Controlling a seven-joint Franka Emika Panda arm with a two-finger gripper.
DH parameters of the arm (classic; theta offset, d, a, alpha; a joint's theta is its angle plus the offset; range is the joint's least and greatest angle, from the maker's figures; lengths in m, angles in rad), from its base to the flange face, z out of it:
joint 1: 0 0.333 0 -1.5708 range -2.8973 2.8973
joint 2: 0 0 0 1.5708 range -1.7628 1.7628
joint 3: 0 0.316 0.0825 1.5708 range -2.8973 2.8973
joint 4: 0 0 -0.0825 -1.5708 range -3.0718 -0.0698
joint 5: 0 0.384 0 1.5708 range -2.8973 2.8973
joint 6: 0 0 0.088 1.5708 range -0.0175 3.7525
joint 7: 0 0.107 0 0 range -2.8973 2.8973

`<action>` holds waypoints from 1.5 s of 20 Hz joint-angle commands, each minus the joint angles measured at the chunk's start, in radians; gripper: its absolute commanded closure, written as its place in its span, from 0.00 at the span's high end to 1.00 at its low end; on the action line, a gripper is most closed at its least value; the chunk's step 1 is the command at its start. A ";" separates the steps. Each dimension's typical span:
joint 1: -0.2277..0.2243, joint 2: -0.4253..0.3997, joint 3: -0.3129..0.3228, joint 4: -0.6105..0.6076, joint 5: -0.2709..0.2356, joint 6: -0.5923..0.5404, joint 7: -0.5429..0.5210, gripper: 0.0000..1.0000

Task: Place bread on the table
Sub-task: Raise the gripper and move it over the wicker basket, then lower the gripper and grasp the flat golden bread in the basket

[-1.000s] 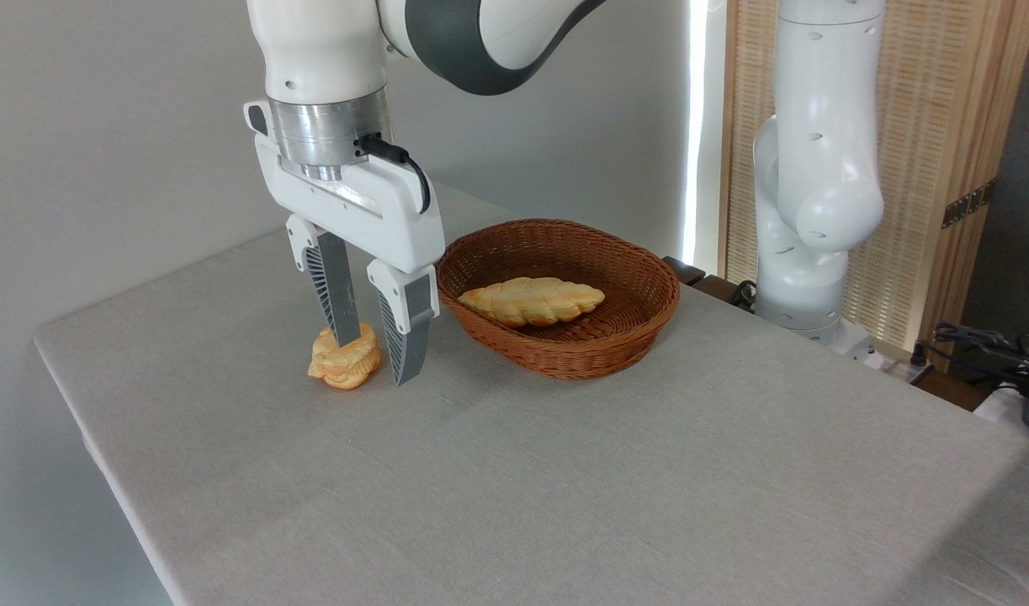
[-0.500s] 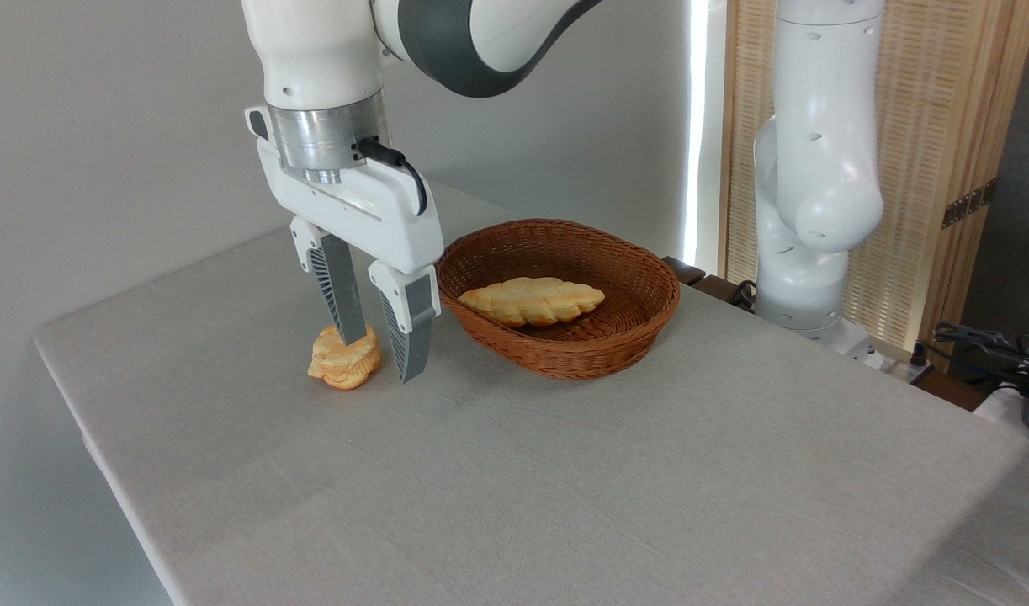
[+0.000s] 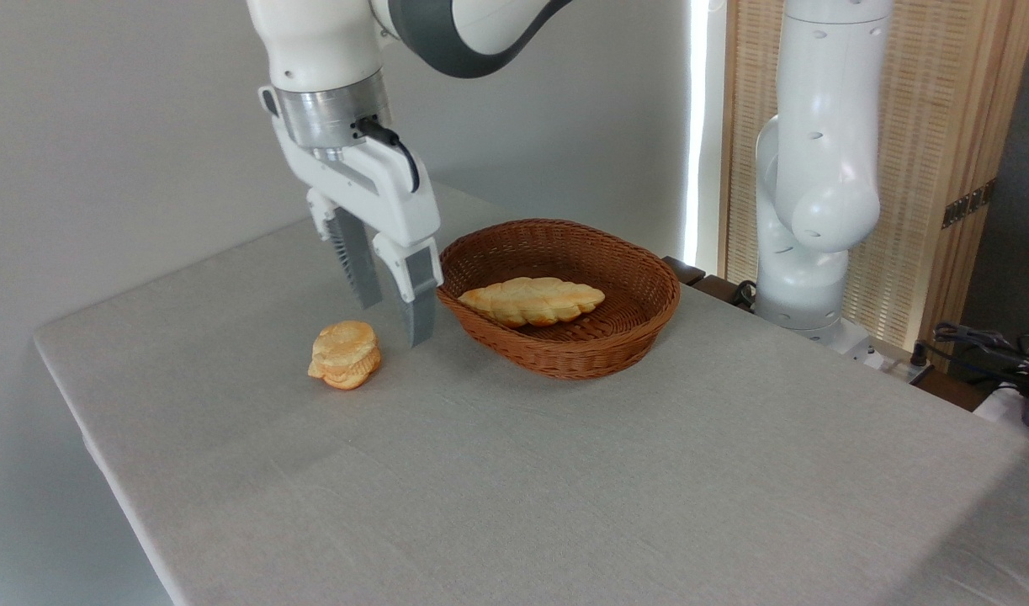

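Note:
A small round layered bun (image 3: pixel 344 354) of golden-orange bread lies on the light-grey table (image 3: pixel 564 471), left of the basket. The long braided loaf (image 3: pixel 532 300) lies inside the brown wicker basket (image 3: pixel 640 316). My gripper (image 3: pixel 394 324) hangs open just above and to the right of the bun, holding nothing and clear of it. Its grey fingers (image 3: pixel 419 303) point down, close to the basket's left rim.
The white base column of the arm (image 3: pixel 817 168) stands at the back right beside a wooden slatted panel (image 3: pixel 943 151). Cables and a plug strip (image 3: pixel 985 353) lie off the table's right edge. The table's left edge runs well away from the bun.
My gripper has shifted right toward the basket, staying open. The bun has stayed on the table where it lay.

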 commanded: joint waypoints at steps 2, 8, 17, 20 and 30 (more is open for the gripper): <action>-0.002 -0.125 -0.036 -0.099 -0.009 -0.077 0.123 1.00; -0.002 -0.224 -0.094 -0.182 -0.006 -0.164 0.263 1.00; -0.001 -0.292 -0.292 -0.372 0.076 -0.094 0.258 1.00; 0.009 -0.298 -0.332 -0.446 0.078 -0.023 0.259 1.00; 0.010 -0.281 -0.374 -0.531 0.112 0.061 0.263 1.00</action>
